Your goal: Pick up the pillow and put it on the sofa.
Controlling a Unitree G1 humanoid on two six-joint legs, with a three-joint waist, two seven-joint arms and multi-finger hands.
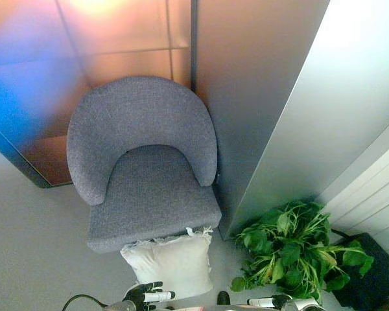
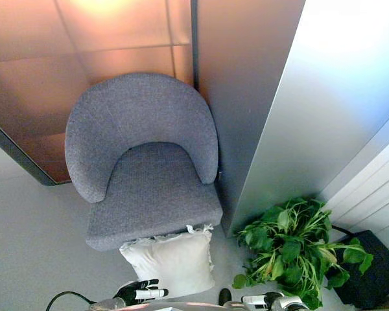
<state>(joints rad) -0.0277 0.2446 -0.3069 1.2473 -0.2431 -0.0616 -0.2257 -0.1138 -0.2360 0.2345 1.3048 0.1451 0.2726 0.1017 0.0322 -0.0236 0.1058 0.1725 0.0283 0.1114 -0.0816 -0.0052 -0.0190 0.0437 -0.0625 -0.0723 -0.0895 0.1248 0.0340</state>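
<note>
A white pillow (image 1: 172,261) with frilled edges stands on the floor, leaning against the front of a grey round-backed sofa chair (image 1: 149,188). My left hand (image 1: 146,296) shows at the bottom edge, just below the pillow's lower left corner, fingers straight and apart from it. My right hand (image 1: 272,302) shows at the bottom edge to the right, below the plant, holding nothing; its fingers are partly cut off by the edge.
A leafy green plant (image 1: 295,249) stands on the floor to the right of the pillow, beside a dark box (image 1: 376,275). A grey wall panel (image 1: 279,110) rises right of the chair. A wood-toned wall (image 1: 117,39) stands behind it.
</note>
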